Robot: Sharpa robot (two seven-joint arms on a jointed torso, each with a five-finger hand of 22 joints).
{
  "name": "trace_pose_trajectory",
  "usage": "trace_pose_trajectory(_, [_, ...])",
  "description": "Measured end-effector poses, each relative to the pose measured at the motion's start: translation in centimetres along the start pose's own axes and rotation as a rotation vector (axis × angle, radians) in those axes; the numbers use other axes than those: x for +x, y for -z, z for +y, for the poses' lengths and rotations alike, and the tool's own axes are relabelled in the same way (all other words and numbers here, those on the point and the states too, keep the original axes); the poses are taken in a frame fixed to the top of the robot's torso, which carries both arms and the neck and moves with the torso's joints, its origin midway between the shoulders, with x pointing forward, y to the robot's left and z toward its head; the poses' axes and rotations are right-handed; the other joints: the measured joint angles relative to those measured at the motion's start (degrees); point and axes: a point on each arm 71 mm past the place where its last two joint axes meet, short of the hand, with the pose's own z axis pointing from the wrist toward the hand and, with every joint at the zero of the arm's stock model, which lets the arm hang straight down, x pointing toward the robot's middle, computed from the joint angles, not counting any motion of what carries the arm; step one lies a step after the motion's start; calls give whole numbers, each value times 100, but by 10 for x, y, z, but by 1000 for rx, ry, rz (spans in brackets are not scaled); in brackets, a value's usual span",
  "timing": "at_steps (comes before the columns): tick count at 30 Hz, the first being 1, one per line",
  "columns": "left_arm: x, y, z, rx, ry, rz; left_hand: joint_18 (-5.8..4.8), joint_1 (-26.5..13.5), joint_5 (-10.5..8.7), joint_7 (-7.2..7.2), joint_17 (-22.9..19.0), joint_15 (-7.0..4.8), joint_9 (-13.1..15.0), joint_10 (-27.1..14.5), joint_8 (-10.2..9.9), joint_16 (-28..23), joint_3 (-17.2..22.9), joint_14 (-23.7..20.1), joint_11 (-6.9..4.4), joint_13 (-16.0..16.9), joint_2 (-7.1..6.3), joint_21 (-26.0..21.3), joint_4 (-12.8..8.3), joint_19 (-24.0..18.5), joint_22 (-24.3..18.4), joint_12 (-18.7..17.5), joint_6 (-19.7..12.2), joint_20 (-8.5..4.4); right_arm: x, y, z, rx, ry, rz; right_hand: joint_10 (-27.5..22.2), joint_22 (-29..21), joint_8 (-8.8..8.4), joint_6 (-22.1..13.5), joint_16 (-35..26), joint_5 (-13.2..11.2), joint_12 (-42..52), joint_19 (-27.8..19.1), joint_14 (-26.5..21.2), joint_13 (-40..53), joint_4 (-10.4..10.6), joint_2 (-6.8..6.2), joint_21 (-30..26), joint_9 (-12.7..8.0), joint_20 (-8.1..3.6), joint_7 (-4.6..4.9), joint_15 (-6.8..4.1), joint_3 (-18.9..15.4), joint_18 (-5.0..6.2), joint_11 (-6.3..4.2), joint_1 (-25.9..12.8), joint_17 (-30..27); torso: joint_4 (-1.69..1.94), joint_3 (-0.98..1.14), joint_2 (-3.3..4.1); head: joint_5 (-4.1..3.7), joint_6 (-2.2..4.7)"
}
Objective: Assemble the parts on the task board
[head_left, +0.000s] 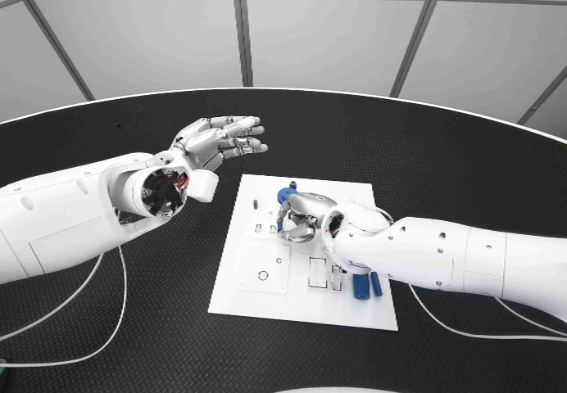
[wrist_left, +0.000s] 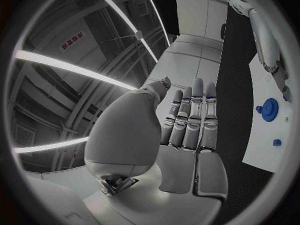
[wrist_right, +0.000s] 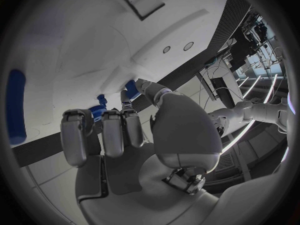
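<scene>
White board: blue parts (head_left: 368, 284) lie on it.

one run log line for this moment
left robot hand: open, raised beside task board | right robot hand: fingers at blue part on board

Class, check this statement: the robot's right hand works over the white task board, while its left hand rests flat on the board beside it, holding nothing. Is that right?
Not quite. The left hand is not on the task board: the head view shows it raised over the black table, off the board's far left corner, fingers apart and holding nothing. The right hand does work over the board.
</scene>
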Motion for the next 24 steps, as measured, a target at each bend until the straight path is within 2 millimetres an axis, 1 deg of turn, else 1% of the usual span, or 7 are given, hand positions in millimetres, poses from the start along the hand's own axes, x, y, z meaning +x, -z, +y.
trace_pose_trajectory(4, [0,0,0,0,0,0,0,1,0,0,0,0,0,0,0,0,0,0,0,0,1,0,0,0,0,0,0,0,0,0,0,-2,0,-2,20,0,-68,-93,0,-66,-32,0,-19,0,32,-49,0,-15,0,33,19,-50,0,20,-49,0,-2,0,0,-1,-5])
trace_pose_trajectory(7, [0,0,0,0,0,0,0,1,0,0,0,0,0,0,0,0,0,0,0,0,1,0,0,0,0,0,0,0,0,0,0,-4,-1,-5,1,0,-106,-180,-33,-95,-32,-9,1,0,39,-73,0,-29,32,38,39,-90,0,39,-73,0,-1,1,0,-1,-8])
trace_pose_trajectory(16, [0,0,0,-1,0,1,0,1,0,0,-1,0,-1,0,0,0,0,0,0,0,1,0,0,0,0,0,0,0,-2,1,1,-19,-8,-29,1,0,-125,-226,-33,-117,-66,0,1,-1,25,-111,-30,-38,41,62,39,-120,0,39,-47,-1,0,1,-2,-10,-12])
trace_pose_trajectory(18, [-1,0,0,-2,0,0,0,1,0,0,-1,0,0,0,0,0,17,0,0,0,1,0,17,0,0,0,0,0,-4,4,1,-33,-16,-56,1,0,-133,-236,-33,-117,-66,0,1,-1,31,-120,-30,-38,41,52,39,-126,0,39,-55,-1,-1,1,-3,-14,-12])
trace_pose_trajectory(20, [-3,0,0,-5,-5,-3,0,1,0,0,4,0,11,0,0,27,17,0,0,3,1,-1,17,0,0,0,0,0,-7,7,2,-55,-24,-85,6,0,-205,-364,-33,-117,-66,0,-21,-1,24,-186,-30,-66,41,74,61,-169,0,79,-47,-1,-2,1,-5,-15,-12])
trace_pose_trajectory(22, [-5,-1,0,-11,-16,-3,0,-16,0,0,9,0,17,0,0,33,33,0,0,8,18,21,0,0,3,0,0,0,-10,11,3,-88,-34,-122,13,0,-239,-419,-33,-117,-66,-21,0,-1,17,-186,-53,-78,62,93,81,-176,0,91,-48,-1,-5,0,-10,-16,-12])
trace_pose_trajectory(24, [-7,-1,0,-21,-33,-1,0,-50,0,-35,28,-52,40,49,7,93,50,53,-49,21,36,80,16,9,24,0,35,-9,-14,17,4,-126,-42,-155,13,0,-239,-420,-33,-146,-66,-21,0,-1,34,-186,-64,-78,62,93,81,-193,0,91,-48,-1,-9,1,-19,-16,-4])
